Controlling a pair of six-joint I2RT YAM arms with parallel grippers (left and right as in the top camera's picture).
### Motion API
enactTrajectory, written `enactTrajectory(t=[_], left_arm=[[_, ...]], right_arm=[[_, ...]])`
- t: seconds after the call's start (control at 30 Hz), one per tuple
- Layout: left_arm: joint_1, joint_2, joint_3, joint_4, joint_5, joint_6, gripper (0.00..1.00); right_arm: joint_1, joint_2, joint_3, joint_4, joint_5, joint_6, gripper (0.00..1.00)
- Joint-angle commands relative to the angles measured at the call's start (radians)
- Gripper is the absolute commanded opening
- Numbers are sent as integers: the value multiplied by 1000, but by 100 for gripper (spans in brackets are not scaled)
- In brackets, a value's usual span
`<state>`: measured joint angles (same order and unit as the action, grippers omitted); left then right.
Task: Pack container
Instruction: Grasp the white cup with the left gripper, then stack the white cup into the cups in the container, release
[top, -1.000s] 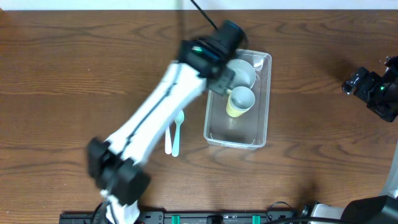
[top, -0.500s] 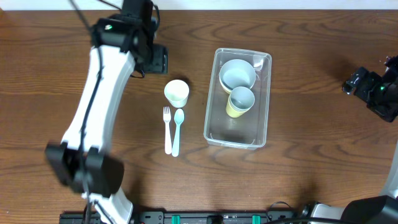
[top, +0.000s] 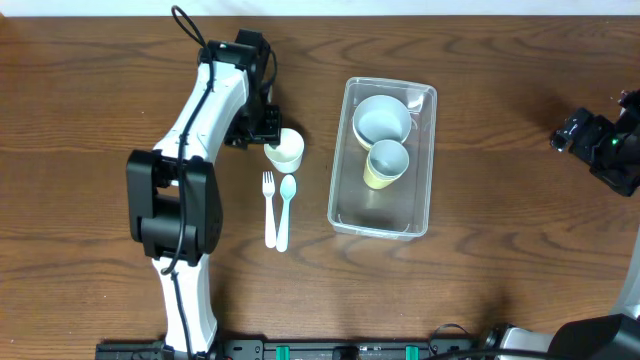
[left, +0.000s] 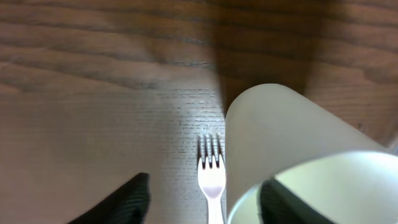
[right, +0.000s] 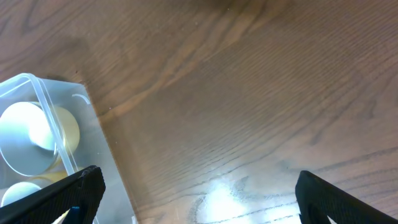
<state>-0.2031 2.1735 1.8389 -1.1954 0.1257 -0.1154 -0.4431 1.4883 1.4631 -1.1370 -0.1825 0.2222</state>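
Observation:
The clear container (top: 344, 205) stands right of centre, holding a white bowl (top: 382, 118) and a yellow cup (top: 387, 162). A white cup (top: 287, 151) stands left of it. A white fork (top: 268, 208) and a pale blue spoon (top: 285, 210) lie below the cup. My left gripper (top: 270, 138) is open at the white cup's left edge. In the left wrist view my left gripper (left: 199, 202) has one finger inside the cup (left: 292, 143) and the other outside, with the fork (left: 211, 174) between them. My right gripper (top: 598, 140) is open and empty at the far right.
In the right wrist view my right gripper (right: 199, 193) hangs over bare wood, with the container's corner (right: 43, 93) and the bowl (right: 25, 137) at the left edge. The left arm (top: 205, 110) stretches from the front left up to the cup.
The left arm swung from over the container to the far back left, then came back down to the white cup. The right arm has not moved.

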Motion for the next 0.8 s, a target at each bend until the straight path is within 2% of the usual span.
enactTrajectory(t=[0.0, 0.17, 0.27, 0.3, 0.57, 0.77], left_arm=[[1, 27, 8, 3, 11, -1, 45], [1, 43, 8, 6, 74, 71, 35], [2, 40, 8, -1, 74, 74, 9], [2, 33, 8, -5, 73, 74, 6], [-3, -119, 93, -93, 51, 73, 6], [-152, -355, 129, -127, 47, 128, 6]], right_arm=[[-5, 5, 0, 0, 2, -14, 99], [-5, 5, 0, 0, 3, -14, 99], [-5, 5, 0, 0, 2, -14, 99], [-5, 5, 0, 0, 2, -14, 99], [-5, 5, 0, 0, 3, -14, 99], [-5, 5, 0, 0, 3, -14, 99]])
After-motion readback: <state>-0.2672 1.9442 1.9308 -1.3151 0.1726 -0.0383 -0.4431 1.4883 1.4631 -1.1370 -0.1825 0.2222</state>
